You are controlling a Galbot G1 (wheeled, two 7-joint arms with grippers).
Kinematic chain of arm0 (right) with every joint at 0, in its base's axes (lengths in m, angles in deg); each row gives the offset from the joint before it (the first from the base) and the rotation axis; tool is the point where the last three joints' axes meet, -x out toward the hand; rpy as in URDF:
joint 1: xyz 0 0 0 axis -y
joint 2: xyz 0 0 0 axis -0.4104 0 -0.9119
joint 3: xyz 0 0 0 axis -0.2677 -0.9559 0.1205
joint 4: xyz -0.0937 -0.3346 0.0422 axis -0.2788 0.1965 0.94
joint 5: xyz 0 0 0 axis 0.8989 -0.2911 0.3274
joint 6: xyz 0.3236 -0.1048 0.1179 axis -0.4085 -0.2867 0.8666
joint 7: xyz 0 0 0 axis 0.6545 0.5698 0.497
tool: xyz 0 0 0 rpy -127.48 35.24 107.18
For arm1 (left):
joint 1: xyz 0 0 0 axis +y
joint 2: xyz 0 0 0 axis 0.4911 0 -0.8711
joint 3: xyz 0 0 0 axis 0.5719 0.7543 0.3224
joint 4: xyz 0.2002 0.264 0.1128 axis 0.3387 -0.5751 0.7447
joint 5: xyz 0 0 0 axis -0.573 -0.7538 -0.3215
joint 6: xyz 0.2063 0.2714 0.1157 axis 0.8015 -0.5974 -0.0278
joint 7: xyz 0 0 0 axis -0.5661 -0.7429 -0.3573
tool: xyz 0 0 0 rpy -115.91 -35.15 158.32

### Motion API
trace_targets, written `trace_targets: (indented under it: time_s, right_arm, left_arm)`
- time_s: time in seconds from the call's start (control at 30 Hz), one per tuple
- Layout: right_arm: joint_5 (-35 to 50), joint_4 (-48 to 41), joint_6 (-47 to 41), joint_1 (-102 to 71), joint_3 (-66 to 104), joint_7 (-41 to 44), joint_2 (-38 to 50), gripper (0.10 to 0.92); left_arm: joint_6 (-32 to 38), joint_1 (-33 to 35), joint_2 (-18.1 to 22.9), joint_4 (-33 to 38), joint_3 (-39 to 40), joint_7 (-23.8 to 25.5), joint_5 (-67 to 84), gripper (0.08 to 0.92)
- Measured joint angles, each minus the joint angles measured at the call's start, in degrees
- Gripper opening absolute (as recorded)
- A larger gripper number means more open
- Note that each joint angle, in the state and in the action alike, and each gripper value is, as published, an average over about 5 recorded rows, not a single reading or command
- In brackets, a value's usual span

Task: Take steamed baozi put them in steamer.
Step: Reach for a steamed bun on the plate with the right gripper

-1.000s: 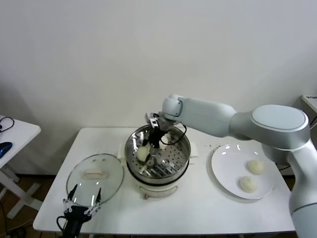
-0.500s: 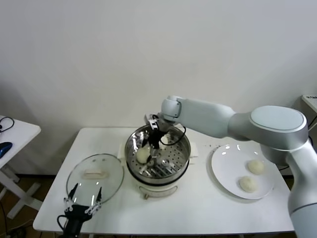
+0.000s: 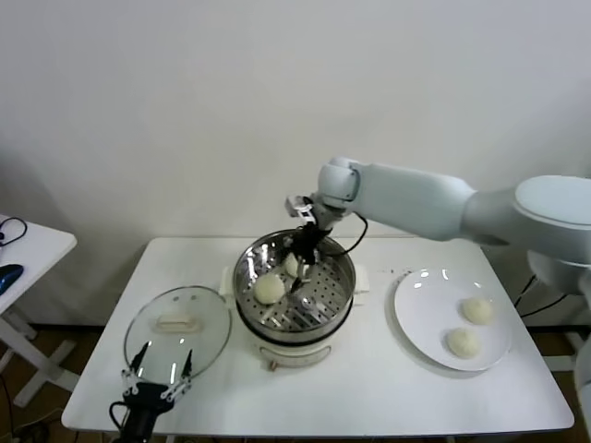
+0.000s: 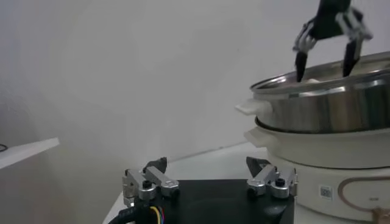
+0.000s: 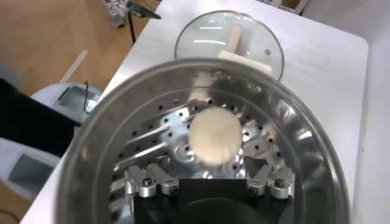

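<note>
Baozi number four in all: two lie inside the steamer and two on the white plate to its right. In the steamer, one baozi sits on the perforated tray toward the left side, and a second one lies farther back, near the far wall, partly hidden by the right gripper. The right wrist view shows a bun resting on the tray just in front of that gripper's spread fingers, free of them. On the plate, one baozi lies toward the far right and another nearer, the two close but apart.

The right gripper hangs over the far part of the steamer with its jaws released, holding nothing. The left gripper is parked at the near left edge of the white table, just beside the near rim of the glass lid, its fingers also spread and empty. The lid lies flat on the table left of the steamer.

A second ago the right gripper was low inside the pot, close to the left bun; since then it has let go, risen and drawn back toward the far rim, and its arm has swung up and rightward. The plate's two buns, the lid and the left gripper have not moved.
</note>
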Motion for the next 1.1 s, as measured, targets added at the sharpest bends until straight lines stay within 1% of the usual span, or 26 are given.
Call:
trace_targets:
  time_s: [0.2, 0.33, 0.47, 0.63, 0.87, 1.1]
  right_arm:
    - [-3.12, 6.26, 1.41, 4.54, -0.91, 2.33, 9.26, 0.823]
    - [-6.5, 8.88, 2.58, 5.55, -0.95, 3.58, 16.16, 0.823]
    - [-11.42, 10.22, 3.89, 3.86, 0.52, 4.54, 23.03, 0.823]
    - [-19.05, 10.34, 5.76, -2.3, 5.35, 5.65, 29.91, 0.823]
    - [-29.54, 7.94, 8.51, -13.84, 14.64, 6.35, 34.66, 0.823]
    - [-36.47, 5.64, 9.6, -23.67, 21.45, 6.39, 36.48, 0.823]
  left_arm:
    - [0.05, -0.01, -0.42, 0.06, -0.2, -0.81, 0.5, 0.823]
    - [0.1, 0.09, -0.6, 0.15, -0.33, -1.18, 0.68, 0.823]
    - [0.09, 0.09, -0.61, 0.24, -0.32, -1.19, 0.64, 0.823]
    - [0.01, 0.14, -0.49, 0.38, -0.28, -1.08, 0.28, 0.823]
    - [0.04, 0.72, 0.03, 0.33, -0.27, -1.03, -0.14, 0.823]
    - [0.2, 0.77, 0.43, -0.25, -0.37, -1.07, -0.17, 0.823]
